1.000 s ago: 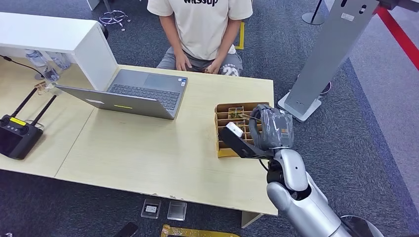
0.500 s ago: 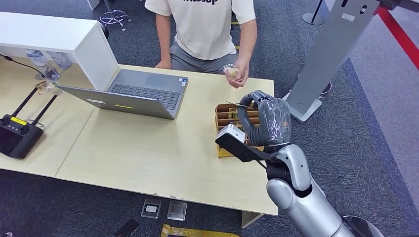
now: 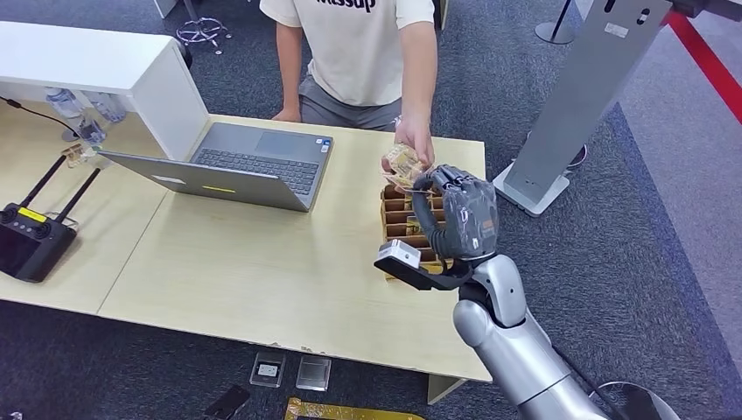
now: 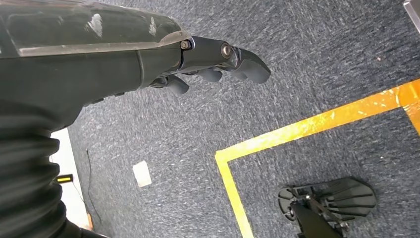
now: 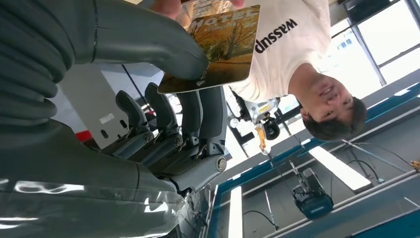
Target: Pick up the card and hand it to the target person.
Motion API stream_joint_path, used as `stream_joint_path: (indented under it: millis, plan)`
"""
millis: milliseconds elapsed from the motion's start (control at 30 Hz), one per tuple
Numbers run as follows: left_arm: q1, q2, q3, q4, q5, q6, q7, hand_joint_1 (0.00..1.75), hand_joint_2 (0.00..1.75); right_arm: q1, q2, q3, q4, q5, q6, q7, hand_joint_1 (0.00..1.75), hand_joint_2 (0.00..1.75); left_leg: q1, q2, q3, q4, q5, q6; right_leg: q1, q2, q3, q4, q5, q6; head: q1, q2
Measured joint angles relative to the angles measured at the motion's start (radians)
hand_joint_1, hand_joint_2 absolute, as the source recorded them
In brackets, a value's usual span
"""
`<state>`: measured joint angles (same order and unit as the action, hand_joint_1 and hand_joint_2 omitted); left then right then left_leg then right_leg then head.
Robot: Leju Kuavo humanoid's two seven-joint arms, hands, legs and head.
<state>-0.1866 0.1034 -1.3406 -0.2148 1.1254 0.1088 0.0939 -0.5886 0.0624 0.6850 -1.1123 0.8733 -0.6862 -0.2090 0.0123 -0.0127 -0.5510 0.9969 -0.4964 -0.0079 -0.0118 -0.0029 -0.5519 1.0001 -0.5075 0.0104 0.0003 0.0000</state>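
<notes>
**Q:** Where is your card, and what has it?

**A:** Your right hand holds the card, raised over the tabletop's right end. In the right wrist view the thick thumb lies across one face and the dark fingers stand behind the other; it is pinched at one end. The printed free end runs out away from the palm, towards the person at the far edge.

**Q:** Which way does the handover go?

**A:** Forward and slightly left. The person's hand has reached in and sits at the card's free end; skin tones show at that edge in the wrist view. Touching, by my reading, though how firmly they grip I cannot tell. Judgement: you let go only once they have hold.

**Q:** The other arm?

**A:** Your left hand hangs over the grey carpet, fingers loosely curled, nothing in them; well away from the exchange.

**Q:** Containers?

**A:** The slotted cardboard card holder sits just below your right hand. Several slots look bare; the rest is hidden behind the hand.
</notes>
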Motion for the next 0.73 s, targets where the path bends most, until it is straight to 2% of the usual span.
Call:
stream_joint_path:
  millis: [133, 267, 300, 433, 567, 733]
  plan:
    - [0.0, 0.0, -0.005, 0.0, 0.0, -0.013, -0.002, 0.0, 1.75, 0.012, 0.031, -0.049, 0.042, 0.093, -0.002, -0.002, 1.47, 1.75, 0.0, 0.0, 0.0, 0.0, 0.0, 0.0, 0.0, 0.0, 0.0, 0.0, 0.0, 0.0, 0.0, 0.0]
    - [0.0, 0.0, -0.011, 0.0, 0.0, -0.021, -0.009, 0.0, 1.75, 0.021, 0.053, -0.089, 0.07, 0.165, -0.003, 0.018, 0.0, 1.75, 0.0, 0.0, 0.0, 0.0, 0.0, 0.0, 0.0, 0.0, 0.0, 0.0, 0.0, 0.0, 0.0, 0.0]
    - [0.0, 0.0, -0.013, 0.0, 0.0, -0.023, -0.01, 0.0, 1.75, 0.024, 0.057, -0.096, 0.075, 0.177, -0.003, 0.022, 0.0, 1.75, 0.0, 0.0, 0.0, 0.0, 0.0, 0.0, 0.0, 0.0, 0.0, 0.0, 0.0, 0.0, 0.0, 0.0]
    - [0.0, 0.0, -0.022, 0.0, 0.0, -0.025, -0.013, 0.0, 0.0, 0.036, 0.071, -0.124, 0.089, 0.205, -0.004, 0.03, 0.0, 1.75, 0.0, 0.0, 0.0, 0.0, 0.0, 0.0, 0.0, 0.0, 0.0, 0.0, 0.0, 0.0, 0.0, 0.0]
    - [0.001, 0.0, -0.025, 0.0, 0.01, -0.021, -0.017, 0.0, 0.0, 0.044, 0.083, -0.147, 0.1, 0.174, -0.004, 0.026, 0.0, 1.75, 0.0, 0.0, 0.0, 0.0, 0.0, 0.0, 0.0, 0.0, 0.0, 0.0, 0.0, 0.0, 0.0, 0.0]
    - [0.006, 0.0, -0.025, 0.0, 0.027, -0.008, -0.023, 0.0, 0.0, 0.051, 0.092, -0.165, 0.106, -0.007, -0.001, -0.006, 0.0, 1.75, 0.0, 0.0, 0.0, 0.0, 0.0, 0.0, 0.0, 0.0, 0.0, 0.0, 0.0, 0.0, 0.0, 0.0]
